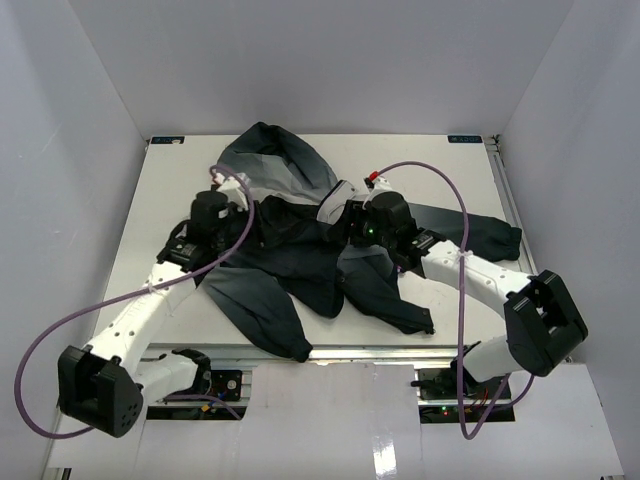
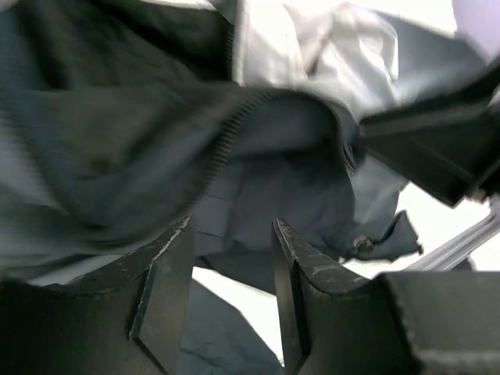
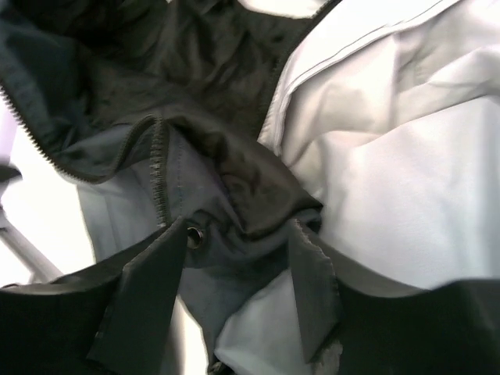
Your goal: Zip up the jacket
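While bunched, jacket between parted jaws of right gripper, beyond left gripper.

no legible text, brand, number or sign, none on the jacket

The top external view is lit evenly and brightly from above. The table and walls are rendered near white. Only soft, short shadows are cast around the jacket, and its dark folds are left without detail. In the left wrist view, the cloth above the left hand is smeared by blur, and the pale patch beyond is blown out. In the right wrist view, the fabric is sharper. Glare is seen on the light panel right of the right hand, and the lining above is dim.
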